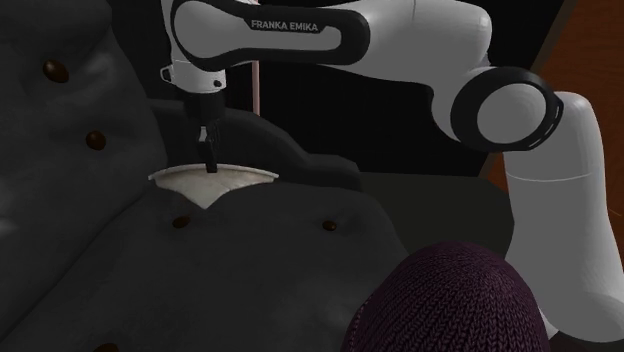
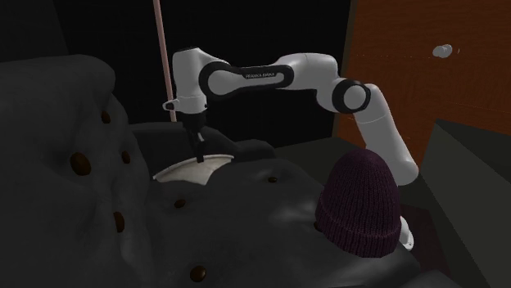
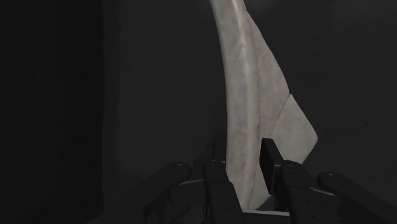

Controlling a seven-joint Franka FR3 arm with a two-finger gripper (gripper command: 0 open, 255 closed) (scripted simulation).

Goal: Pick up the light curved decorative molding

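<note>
Two black jaws pinch the raised rim of the light curved molding (image 3: 245,127), one on each side of it in the wrist view, with its flat pale face spreading away beyond them. The molding (image 1: 215,180) lies on a dark tufted sofa (image 1: 280,260), at the far edge of the seat cushion as the shoulder view has it, close to the corner where the seat meets the buttoned back. The cushion's dark edge overlaps its near side, so that a curved rim and a pale wedge show. The white arm (image 1: 300,30) reaches across above the seat and drops straight down to the molding (image 2: 184,169). Around the grasp the seat is bare upholstery, with room open above and toward the seat's front edge, while the padded back rises close on the shoulder view's left. Brown buttons (image 1: 181,221) dot the seat and the back. A dark purple knitted hat (image 2: 360,200) sits near the seat's front corner beside the arm's base, well apart from the molding. A thin pinkish rod (image 2: 161,49) stands upright behind the sofa. To the second exterior view's right is a brown wooden panel (image 2: 393,65); above the sofa is a black area (image 2: 262,24).
</note>
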